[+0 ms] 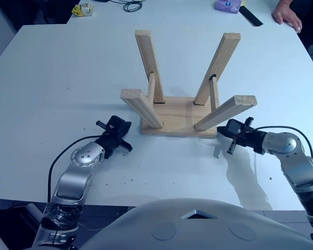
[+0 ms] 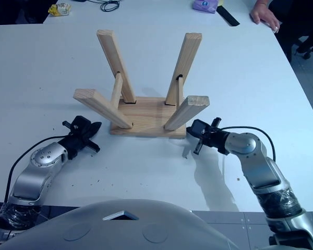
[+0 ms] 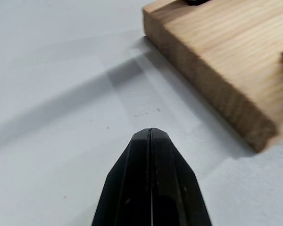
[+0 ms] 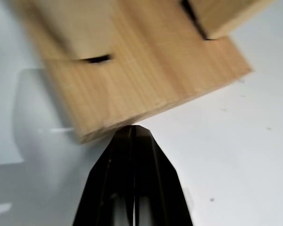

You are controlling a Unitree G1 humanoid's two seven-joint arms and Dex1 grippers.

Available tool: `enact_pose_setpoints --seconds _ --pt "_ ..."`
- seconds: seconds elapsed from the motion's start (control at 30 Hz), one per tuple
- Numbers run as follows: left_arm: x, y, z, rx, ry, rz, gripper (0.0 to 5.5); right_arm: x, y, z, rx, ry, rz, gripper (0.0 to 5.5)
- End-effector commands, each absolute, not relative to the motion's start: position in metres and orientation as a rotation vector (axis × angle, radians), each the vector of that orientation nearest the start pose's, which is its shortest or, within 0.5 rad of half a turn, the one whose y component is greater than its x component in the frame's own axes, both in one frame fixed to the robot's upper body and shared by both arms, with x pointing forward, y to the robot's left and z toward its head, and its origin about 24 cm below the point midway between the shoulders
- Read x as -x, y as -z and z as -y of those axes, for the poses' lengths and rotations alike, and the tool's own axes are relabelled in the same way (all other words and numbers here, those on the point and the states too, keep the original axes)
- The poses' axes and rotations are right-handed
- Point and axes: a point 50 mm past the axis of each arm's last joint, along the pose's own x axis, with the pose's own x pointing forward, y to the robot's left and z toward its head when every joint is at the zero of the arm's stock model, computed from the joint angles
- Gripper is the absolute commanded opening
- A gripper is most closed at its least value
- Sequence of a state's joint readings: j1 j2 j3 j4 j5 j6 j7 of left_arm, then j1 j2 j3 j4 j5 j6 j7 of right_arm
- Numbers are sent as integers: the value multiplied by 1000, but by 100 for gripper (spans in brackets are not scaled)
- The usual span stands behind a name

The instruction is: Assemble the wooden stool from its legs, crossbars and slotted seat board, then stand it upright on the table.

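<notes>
The wooden stool lies upside down in the middle of the table. Its seat board is flat on the surface, and its legs point up and splay outward. Thin crossbars join the legs on each side. My left gripper is shut and low over the table, a short way left of the board's edge. My right gripper is shut, its tip right at the board's near right corner, under the front right leg.
At the table's far edge lie a yellow item, cables, a purple packet and a black bar. A person's hand rests at the back right. White tabletop stretches out around the stool.
</notes>
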State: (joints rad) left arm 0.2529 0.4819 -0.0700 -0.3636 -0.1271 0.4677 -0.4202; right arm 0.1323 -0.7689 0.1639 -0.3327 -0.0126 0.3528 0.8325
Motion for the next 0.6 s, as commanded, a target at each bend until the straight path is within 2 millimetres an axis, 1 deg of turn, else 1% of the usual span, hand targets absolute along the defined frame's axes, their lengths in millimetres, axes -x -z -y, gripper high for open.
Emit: enact_pose_setpoints --seconds 0.03,0.13,0.17,0.3,0.43,0.53,0.6 --pt "-184 -18 -201 -296 493 -546 3 -203 -62 208 681 -983 -547 0" --pt "-187 -15 -199 -327 537 -548 3 -208 -60 210 714 -964 -548 0" --pt "-188 -16 -198 -327 556 -543 3 -209 -59 211 724 -958 -550 0" --pt "-185 -22 -190 -264 620 -536 3 -212 -57 214 741 -935 -548 0" --pt "-181 -24 -182 -191 675 -543 3 -212 -56 212 747 -951 -542 0" --pt "-185 -22 -182 -182 662 -544 3 -216 -53 204 760 -965 -521 0" --pt "-188 -20 -179 -165 681 -540 3 -215 -51 199 751 -986 -518 0"
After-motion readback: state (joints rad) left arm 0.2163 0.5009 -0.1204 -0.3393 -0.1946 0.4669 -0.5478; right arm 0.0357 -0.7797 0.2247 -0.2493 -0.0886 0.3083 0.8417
